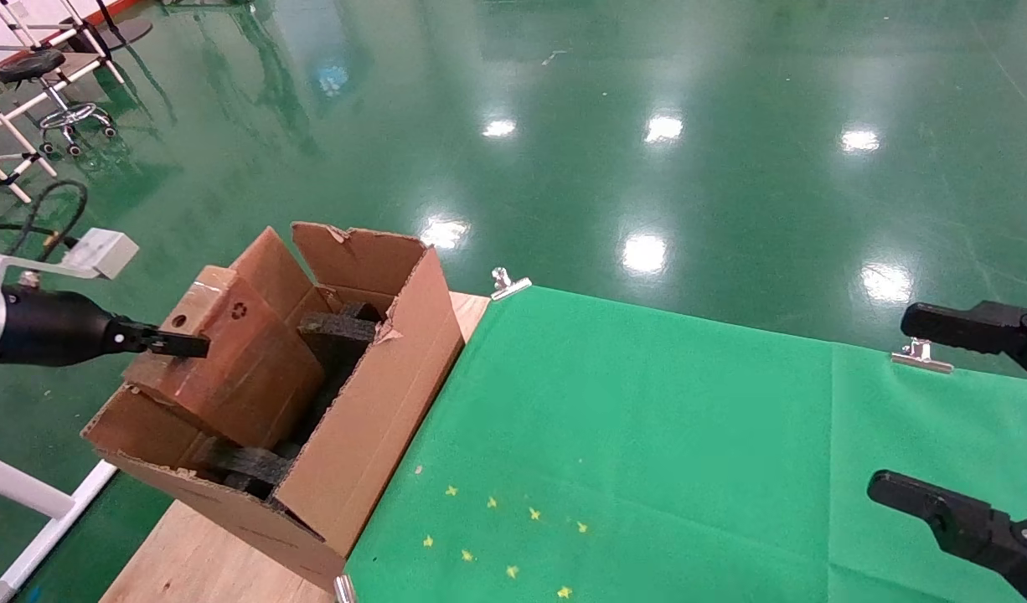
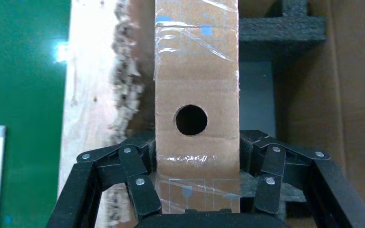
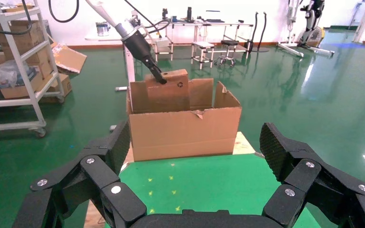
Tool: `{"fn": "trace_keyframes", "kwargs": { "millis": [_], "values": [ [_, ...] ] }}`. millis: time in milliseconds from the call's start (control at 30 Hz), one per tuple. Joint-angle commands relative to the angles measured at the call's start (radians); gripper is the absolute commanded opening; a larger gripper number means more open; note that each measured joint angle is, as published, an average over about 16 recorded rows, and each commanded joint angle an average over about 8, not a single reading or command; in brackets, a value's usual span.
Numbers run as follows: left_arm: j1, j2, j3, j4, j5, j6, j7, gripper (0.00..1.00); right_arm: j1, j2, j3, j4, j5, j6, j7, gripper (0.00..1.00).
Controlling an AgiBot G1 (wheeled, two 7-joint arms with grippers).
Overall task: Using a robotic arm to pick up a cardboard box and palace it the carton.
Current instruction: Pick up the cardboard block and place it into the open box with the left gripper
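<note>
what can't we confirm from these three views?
- Bottom of the small box: hidden by the carton walls in head and right wrist views, so seated or hanging is unclear.
- Carton floor: covered by foam and the box.
- Left gripper pad contact: hidden behind the box sides, left wrist view.
- Right gripper: arm cut off by the frame.

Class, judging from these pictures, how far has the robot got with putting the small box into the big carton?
Done: the small box is picked up and already partly inside the carton. In hand: the left gripper grips it, jaws closed on its sides. Left: lower it onto the foam and let go. The right gripper waits open over the green cloth.
</note>
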Motion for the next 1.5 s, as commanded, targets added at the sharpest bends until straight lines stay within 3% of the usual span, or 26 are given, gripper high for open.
{"fn": "trace_keyframes", "kwargs": {
  "millis": [33, 533, 1000, 1500],
  "values": [
    [-0.001, -0.004, -0.001, -0.005, -0.001, -0.012, 0.001, 0.0, 0.0, 0.0, 0.0, 0.0, 0.0, 0.0, 0.0, 1.0],
    [0.046, 0.005, -0.007, 0.009, -0.009, -0.046, -0.001, 0.0, 0.0, 0.0, 0.0, 0.0, 0.0, 0.0, 0.0, 1.0],
    [0.158, 0.057, -0.032, 0.017, -0.046, -0.226, -0.005, 0.0, 0.0, 0.0, 0.0, 0.0, 0.0, 0.0, 0.0, 1.0],
    [0.275, 0.111, -0.063, 0.024, -0.088, -0.312, -0.019, 0.0, 0.0, 0.0, 0.0, 0.0, 0.0, 0.0, 0.0, 1.0]
  ]
}}
